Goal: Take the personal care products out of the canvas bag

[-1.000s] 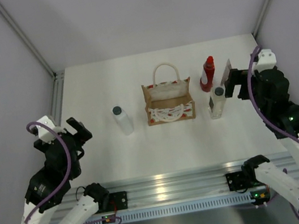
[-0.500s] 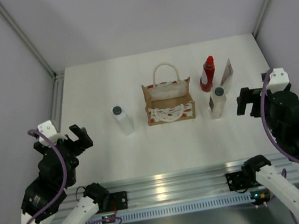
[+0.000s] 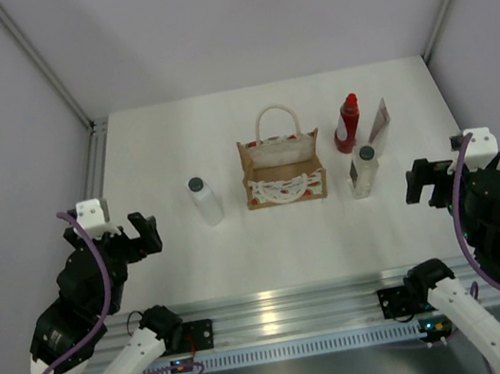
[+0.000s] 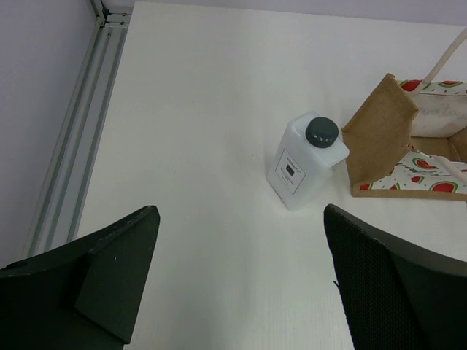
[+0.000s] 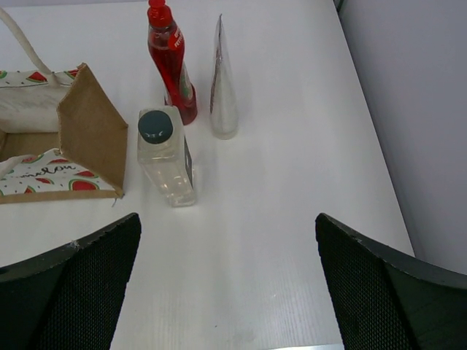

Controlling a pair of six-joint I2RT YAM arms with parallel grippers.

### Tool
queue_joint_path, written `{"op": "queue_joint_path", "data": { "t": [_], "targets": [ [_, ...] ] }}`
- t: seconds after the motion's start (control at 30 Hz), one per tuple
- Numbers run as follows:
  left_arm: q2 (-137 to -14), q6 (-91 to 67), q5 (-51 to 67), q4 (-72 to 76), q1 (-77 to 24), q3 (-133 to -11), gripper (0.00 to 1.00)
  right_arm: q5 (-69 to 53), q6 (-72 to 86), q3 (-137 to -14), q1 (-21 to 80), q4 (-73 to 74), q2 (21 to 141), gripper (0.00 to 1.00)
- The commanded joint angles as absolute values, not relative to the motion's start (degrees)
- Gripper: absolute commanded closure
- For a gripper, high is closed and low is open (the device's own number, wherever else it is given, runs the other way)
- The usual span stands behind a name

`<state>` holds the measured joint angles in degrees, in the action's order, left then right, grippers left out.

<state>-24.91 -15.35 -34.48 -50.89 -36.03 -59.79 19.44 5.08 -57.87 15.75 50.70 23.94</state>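
The tan canvas bag (image 3: 283, 174) stands mid-table with its back rope handle up and the front one hanging down, and also shows in the left wrist view (image 4: 383, 138) and the right wrist view (image 5: 91, 135). The white bottle with a dark cap (image 3: 204, 199) (image 4: 306, 162) stands left of it. The red nozzle bottle (image 3: 347, 123) (image 5: 170, 65), the flat pouch (image 3: 378, 120) (image 5: 222, 87) and the pale bottle with a grey cap (image 3: 363, 171) (image 5: 166, 157) stand right of it. My left gripper (image 3: 126, 238) (image 4: 241, 292) is open and empty, near-left of the white bottle. My right gripper (image 3: 430, 184) (image 5: 226, 284) is open and empty, near-right of the pale bottle.
An aluminium rail (image 3: 97, 160) runs along the table's left edge. Grey walls close in the left, back and right sides. The right table edge (image 5: 372, 124) lies close beside the pouch.
My right gripper has drawn back from the pouch toward the near right, leaving the pouch standing. My left gripper has shifted slightly nearer. The items and bag have not moved.
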Motion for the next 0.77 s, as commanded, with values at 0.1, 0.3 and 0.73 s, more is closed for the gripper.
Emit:
{"op": "queue_joint_path", "data": {
  "t": [0.1,0.3,0.73],
  "targets": [
    [-25.2,-14.1,-31.6,-50.8,-35.9,-60.6,0.02,20.3,4.8,-59.3,16.7,52.3,23.4,0.01],
    [-24.8,-14.9,-32.0,-50.8,-35.9,-60.9,0.02,18.6,5.3,-59.9,16.6,52.3,23.7,0.0],
    [-24.9,-16.7,-34.0,-50.5,-35.9,-61.0,0.02,18.7,5.9,-59.9,16.6,51.7,24.6,0.01]
  ]
}}
